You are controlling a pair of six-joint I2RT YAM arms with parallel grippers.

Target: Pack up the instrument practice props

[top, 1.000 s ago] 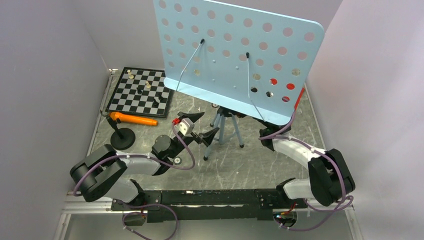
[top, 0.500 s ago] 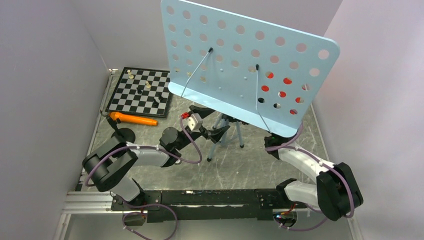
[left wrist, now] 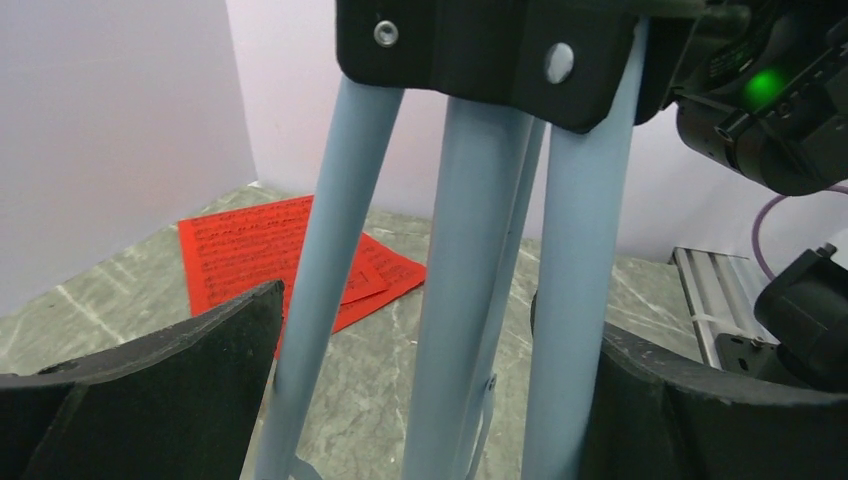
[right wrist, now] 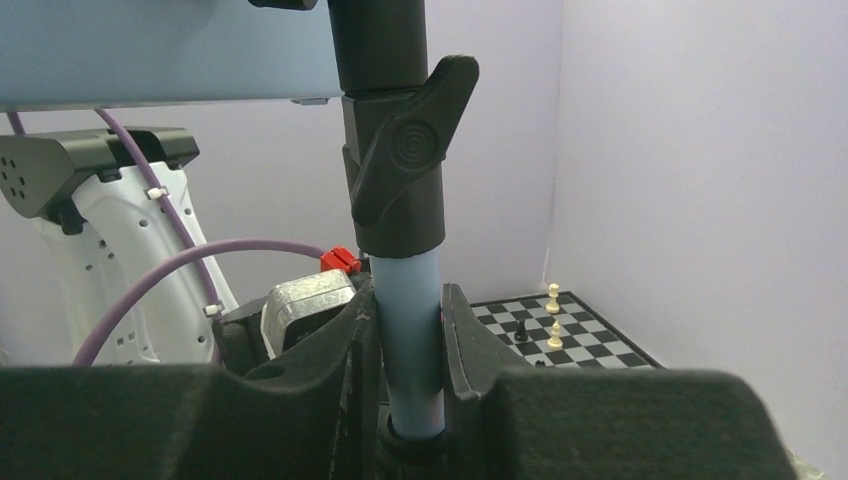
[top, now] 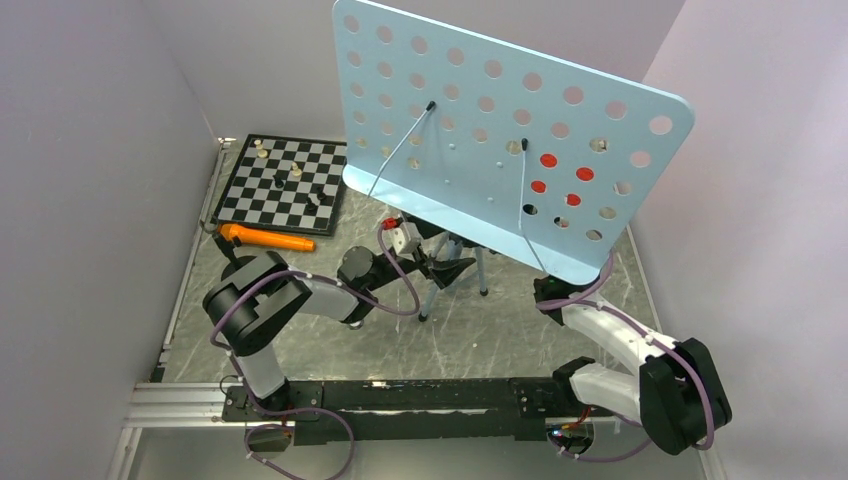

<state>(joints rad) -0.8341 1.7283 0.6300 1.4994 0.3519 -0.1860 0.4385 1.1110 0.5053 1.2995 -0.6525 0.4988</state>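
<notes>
Gripping the pale-blue pole (right wrist: 408,300) of the music stand (top: 500,150), the right gripper (right wrist: 405,340) has both black fingers (right wrist: 355,345) pressed against the tube, one on each side. It holds just beneath the black clamp lever (right wrist: 400,170), with the perforated desk overhead.

The left gripper (left wrist: 435,330) is spread wide, and the three tripod legs (left wrist: 455,250) stand between its fingers (left wrist: 180,380). The outer legs run close by each finger, though I cannot tell whether either one touches.

Past the left gripper, beyond the legs, the red sheet-music pages (left wrist: 250,250) lie flat on the grey marbled table (left wrist: 400,370). The orange microphone (top: 268,238) lies well off to that gripper's left, just this side of the chessboard (top: 283,183) — neither gripper touches it.
</notes>
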